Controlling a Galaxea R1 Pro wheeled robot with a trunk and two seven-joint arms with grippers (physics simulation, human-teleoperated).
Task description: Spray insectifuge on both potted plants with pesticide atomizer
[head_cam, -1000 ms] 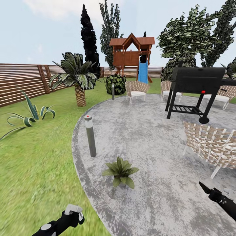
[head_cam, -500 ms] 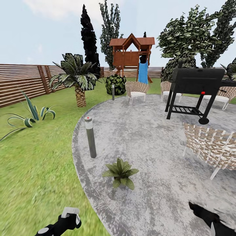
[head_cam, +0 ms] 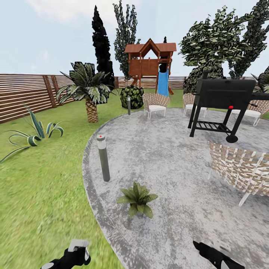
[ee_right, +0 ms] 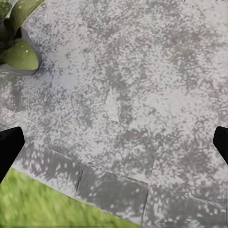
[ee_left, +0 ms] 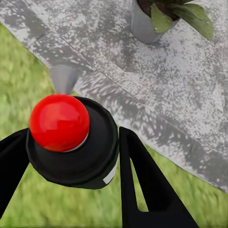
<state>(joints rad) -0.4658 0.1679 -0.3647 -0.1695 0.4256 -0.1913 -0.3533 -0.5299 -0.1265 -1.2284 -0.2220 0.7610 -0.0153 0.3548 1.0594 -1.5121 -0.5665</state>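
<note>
The left claw (ee_left: 71,156) is clamped on the pesticide atomizer (ee_left: 71,142), whose dark round top with a red ball cap sits between the 2 black fingers (ee_left: 142,185); in the head view this claw (head_cam: 76,252) is at about 7 o'clock, over the lawn (head_cam: 37,194) just beside the patio (head_cam: 168,157) edge. The right claw (head_cam: 209,254) is at about 5 o'clock, its fingers (ee_right: 9,147) spread wide apart over bare paving, holding nothing. 1 potted plant (head_cam: 137,198) stands on the patio near its edge, between the 2 claws and farther out, toward 12 o'clock. A grey bollard lamp (head_cam: 103,157) stands at about 11 o'clock from the plant.
</note>
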